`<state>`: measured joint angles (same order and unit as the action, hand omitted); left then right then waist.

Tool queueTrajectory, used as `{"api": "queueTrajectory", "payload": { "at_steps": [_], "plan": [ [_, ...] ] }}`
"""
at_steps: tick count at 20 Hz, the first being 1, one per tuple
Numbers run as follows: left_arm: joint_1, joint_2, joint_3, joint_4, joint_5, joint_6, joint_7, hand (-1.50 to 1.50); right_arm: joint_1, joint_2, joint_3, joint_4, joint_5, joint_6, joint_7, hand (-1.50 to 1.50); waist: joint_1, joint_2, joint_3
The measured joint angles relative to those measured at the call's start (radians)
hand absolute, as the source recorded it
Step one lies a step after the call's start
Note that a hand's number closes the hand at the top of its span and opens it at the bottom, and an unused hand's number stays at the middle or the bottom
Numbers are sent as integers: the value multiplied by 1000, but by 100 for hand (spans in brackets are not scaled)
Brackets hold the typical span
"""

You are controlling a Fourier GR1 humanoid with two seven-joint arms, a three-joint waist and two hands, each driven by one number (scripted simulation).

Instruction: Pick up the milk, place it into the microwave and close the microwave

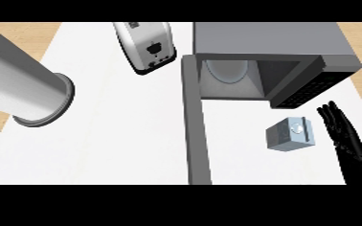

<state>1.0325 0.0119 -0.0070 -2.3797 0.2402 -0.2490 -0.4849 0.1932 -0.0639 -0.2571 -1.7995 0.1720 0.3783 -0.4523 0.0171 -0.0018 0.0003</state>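
Observation:
The milk (pixel 290 133) is a small grey-white carton with a cap on top, standing on the white counter in front of the microwave's right part. The grey microwave (pixel 268 38) sits at the back right with its cavity open and a round glass plate (pixel 228 71) inside. Its door (pixel 197 134) is swung out toward me and shows as a long grey strip left of the carton. My right hand (pixel 341 133) is just right of the milk, fingers straight and pointing away from me, a small gap from the carton. My left hand does not show.
A silver toaster (pixel 148 48) stands at the back, left of the microwave. A thick grey cylinder (pixel 28 84) with a flanged end crosses the left side. The microwave's dark control panel (pixel 311 87) faces the carton. A wooden floor (pixel 25 33) shows beyond the counter's left edge.

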Motion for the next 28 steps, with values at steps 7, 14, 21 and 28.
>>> {"api": "queueTrajectory", "payload": {
  "at_steps": [7,14,21,28],
  "plan": [
    [17,-6,41,21,30,-49,-35,-150,-102,-37,-47,228,55,-71,-95,-150,-2,1,0],
    [70,-9,69,17,60,-100,-62,-150,-184,-90,-51,452,85,-72,-215,-150,1,1,0],
    [92,-11,66,12,62,-103,-81,-150,-240,-112,-29,670,144,-105,-344,-150,1,2,1],
    [91,-7,112,24,101,-140,-77,-150,-319,-133,-44,867,192,-213,-462,-150,1,-2,-5]
  ]
}}
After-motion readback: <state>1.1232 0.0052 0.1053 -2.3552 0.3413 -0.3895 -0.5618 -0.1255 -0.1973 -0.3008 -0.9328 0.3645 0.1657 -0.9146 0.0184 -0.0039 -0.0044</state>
